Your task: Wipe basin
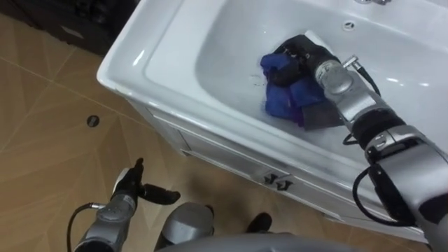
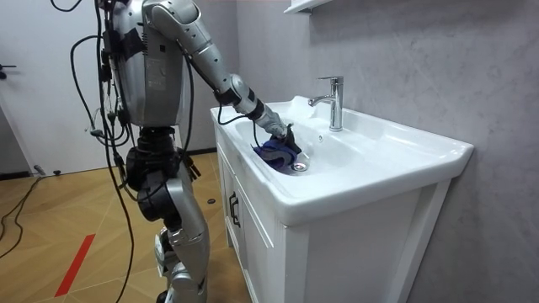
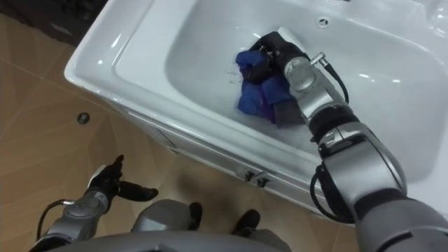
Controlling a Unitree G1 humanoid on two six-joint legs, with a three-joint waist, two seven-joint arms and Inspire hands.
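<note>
- My right robot hand (image 1: 299, 57) clamps the crumpled blue cloth (image 1: 281, 103) in its fingers inside the glossy white ceramic basin (image 1: 210, 52), to scrub.
- My left robot hand (image 1: 135, 187) hangs slack-fingered (unneeded).

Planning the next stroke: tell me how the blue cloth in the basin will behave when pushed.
Probably floppy: the blue cloth lies bunched in folds in the right hand. It likely slides easily on the glossy basin, though it may crumple rather than travel flat.

The right hand (image 1: 297, 54) and left hand (image 1: 131, 189) are black. Behind each, silver-grey forearm shells carry looping black cables.
</note>
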